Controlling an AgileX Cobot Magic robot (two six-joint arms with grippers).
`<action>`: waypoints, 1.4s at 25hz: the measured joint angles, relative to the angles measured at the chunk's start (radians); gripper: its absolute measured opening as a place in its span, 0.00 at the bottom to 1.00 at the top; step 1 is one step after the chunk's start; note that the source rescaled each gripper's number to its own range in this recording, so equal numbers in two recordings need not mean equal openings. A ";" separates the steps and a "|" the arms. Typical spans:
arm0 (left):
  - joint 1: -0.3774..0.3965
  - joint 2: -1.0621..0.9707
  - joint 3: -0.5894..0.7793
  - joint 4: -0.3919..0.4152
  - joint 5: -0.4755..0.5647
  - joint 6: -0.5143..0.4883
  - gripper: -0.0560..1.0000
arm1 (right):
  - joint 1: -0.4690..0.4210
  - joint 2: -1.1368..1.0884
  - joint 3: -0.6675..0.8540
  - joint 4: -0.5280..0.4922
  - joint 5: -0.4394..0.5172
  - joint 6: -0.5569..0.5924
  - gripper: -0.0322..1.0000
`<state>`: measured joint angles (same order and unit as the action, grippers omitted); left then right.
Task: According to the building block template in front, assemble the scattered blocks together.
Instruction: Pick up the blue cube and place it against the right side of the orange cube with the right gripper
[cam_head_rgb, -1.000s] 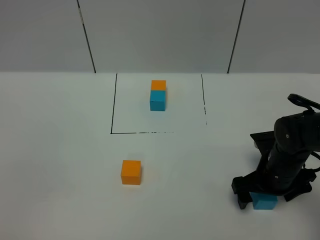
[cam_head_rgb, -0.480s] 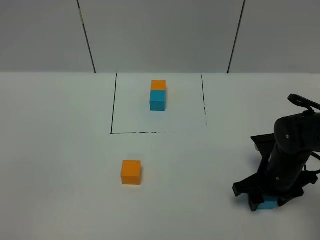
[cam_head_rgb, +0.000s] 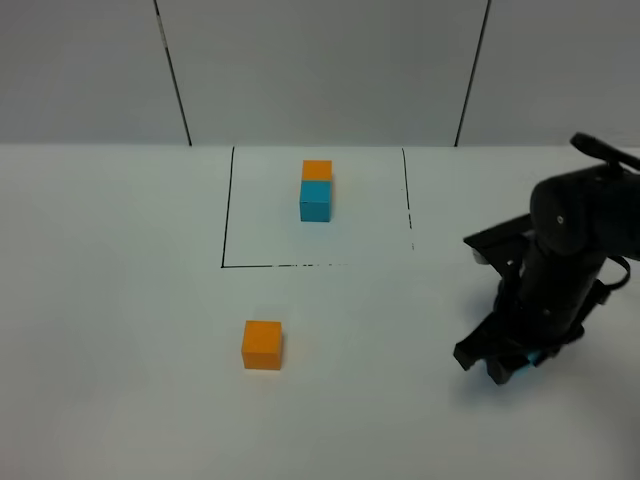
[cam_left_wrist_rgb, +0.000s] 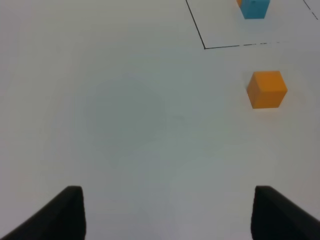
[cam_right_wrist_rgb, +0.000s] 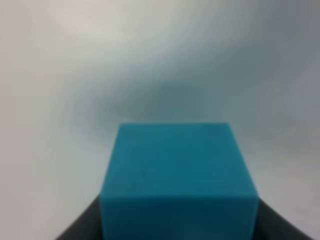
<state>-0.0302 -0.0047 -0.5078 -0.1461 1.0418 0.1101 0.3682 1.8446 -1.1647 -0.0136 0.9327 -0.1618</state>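
White table (cam_head_rgb: 120, 300), grey panelled wall behind.

- Change: a second ago the right gripper (cam_head_rgb: 512, 360) straddled the cyan cube (cam_right_wrist_rgb: 177, 175) at the near right edge, jaws wide. Now the jaws are clamped on the cube, and the arm has risen and swung inward, toward the middle. The cube looks clear of the surface, with the wrist view's background blurred.
- Meaning: pick done, carry begun. The join is not yet made.
- Orange cube (cam_head_rgb: 262, 344) sits alone at near centre, just outside the black outline (cam_head_rgb: 280, 266). The template pair (cam_head_rgb: 316, 190) sits inside it, orange behind cyan.
- Left gripper (cam_left_wrist_rgb: 167, 220): fingers apart, nothing between them, well back from the orange cube.
- Room: bare table between the carried cube and the orange one, with no obstacles. The outline's near line runs close behind the orange cube, so I judge an approach from the near side safest.
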 joint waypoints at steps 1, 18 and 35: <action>0.000 0.000 0.000 0.000 0.000 0.000 0.50 | 0.023 -0.011 -0.040 -0.001 0.018 -0.035 0.03; 0.000 0.000 0.000 0.000 0.000 0.000 0.50 | 0.227 0.016 -0.249 -0.072 0.080 -0.419 0.03; 0.002 0.000 0.000 0.000 0.000 0.000 0.50 | 0.352 0.247 -0.283 -0.132 -0.017 -0.657 0.03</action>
<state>-0.0286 -0.0047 -0.5078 -0.1461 1.0418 0.1101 0.7206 2.0920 -1.4479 -0.1455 0.9153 -0.8185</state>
